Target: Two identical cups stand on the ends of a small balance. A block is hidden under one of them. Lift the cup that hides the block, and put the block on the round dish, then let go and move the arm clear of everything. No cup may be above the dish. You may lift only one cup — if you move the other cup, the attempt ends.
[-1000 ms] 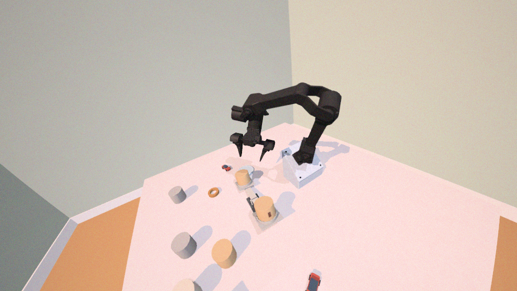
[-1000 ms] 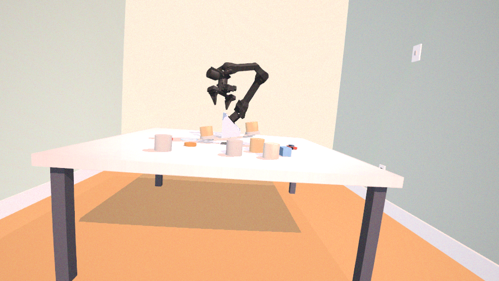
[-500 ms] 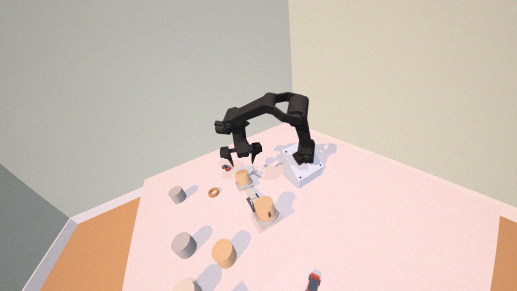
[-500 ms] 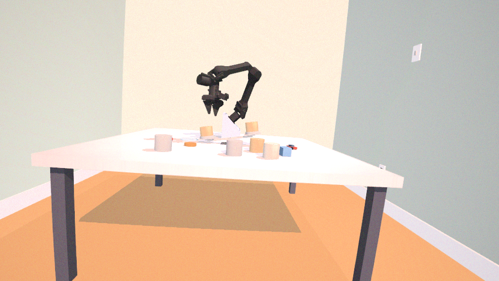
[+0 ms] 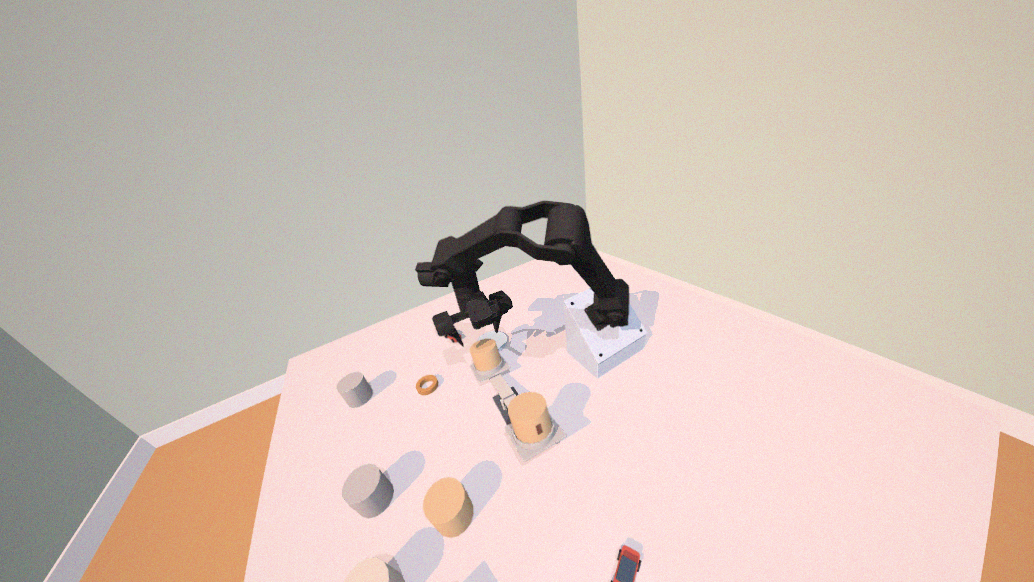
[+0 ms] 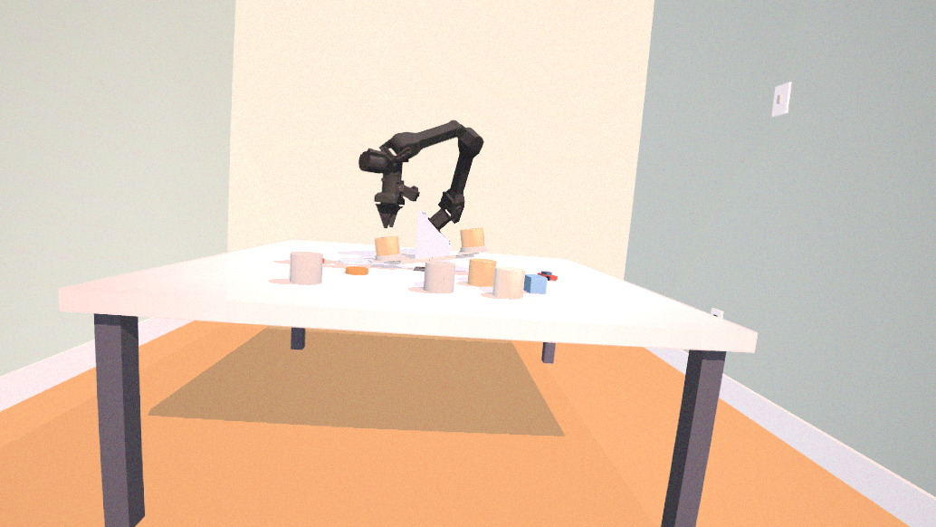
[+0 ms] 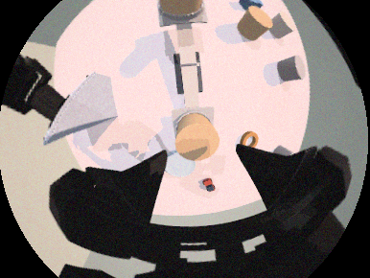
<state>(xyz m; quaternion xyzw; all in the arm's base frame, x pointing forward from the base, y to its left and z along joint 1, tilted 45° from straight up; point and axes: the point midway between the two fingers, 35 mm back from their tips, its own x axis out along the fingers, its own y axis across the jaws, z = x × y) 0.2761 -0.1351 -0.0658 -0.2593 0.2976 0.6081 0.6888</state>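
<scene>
My gripper (image 5: 479,337) (image 6: 388,225) (image 7: 201,150) is open and empty, pointing down above the near cup (image 5: 485,355) (image 6: 386,247) (image 7: 197,136). In the wrist view this orange cup shows between the fingertips. It stands on the lower end of the tilted balance (image 5: 502,388). The far cup (image 5: 530,417) (image 6: 472,238) (image 7: 181,6), also orange, stands on the raised end; a small brown mark shows on its side. The pale round dish (image 6: 355,261) (image 7: 179,165) lies on the table just beyond the near cup, partly hidden by it in the wrist view. No block shows at either cup.
A small red toy car (image 7: 208,184) lies near the dish. An orange ring (image 6: 357,270), grey cylinders (image 5: 354,390) (image 5: 368,491), an orange cylinder (image 5: 448,507), a cream cylinder (image 6: 508,283) and a blue cube (image 6: 535,283) stand around. Another red car (image 5: 628,562) lies farther off.
</scene>
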